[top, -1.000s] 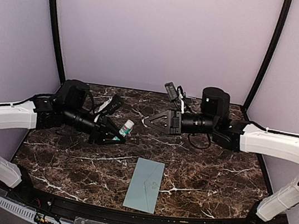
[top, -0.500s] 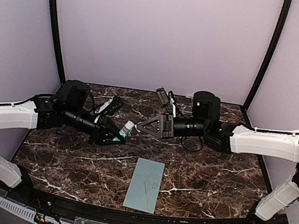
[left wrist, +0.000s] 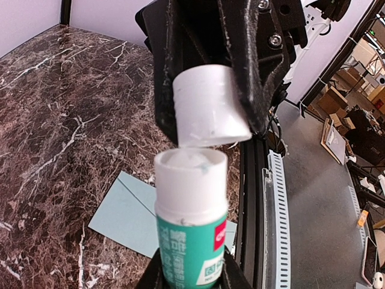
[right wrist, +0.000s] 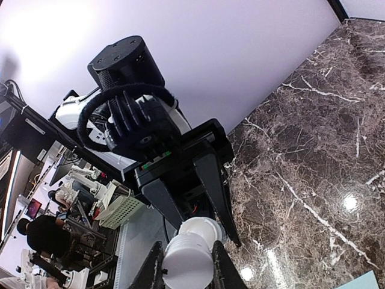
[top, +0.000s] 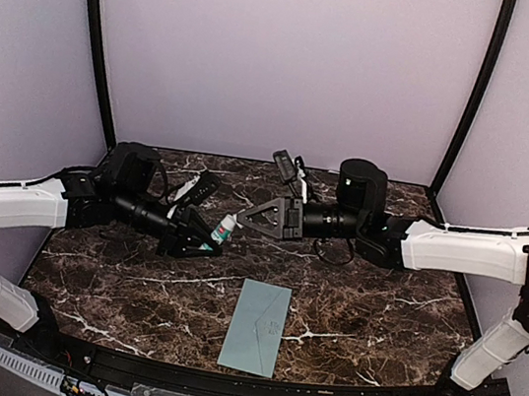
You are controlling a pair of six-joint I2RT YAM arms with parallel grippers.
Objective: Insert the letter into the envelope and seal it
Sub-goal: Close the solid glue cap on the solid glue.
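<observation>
- We see soft, even light; one glare spot gleams on the bench (right wrist: 301,120) in the right wrist view.
- Wrist views warp toward edges.

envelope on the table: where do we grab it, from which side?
Likely its near short edge, from the front. The envelope lies flat, long axis front to back, near end close to the table's front rim. Flat paper offers no side to pinch, so nudge it over that rim first.
</observation>
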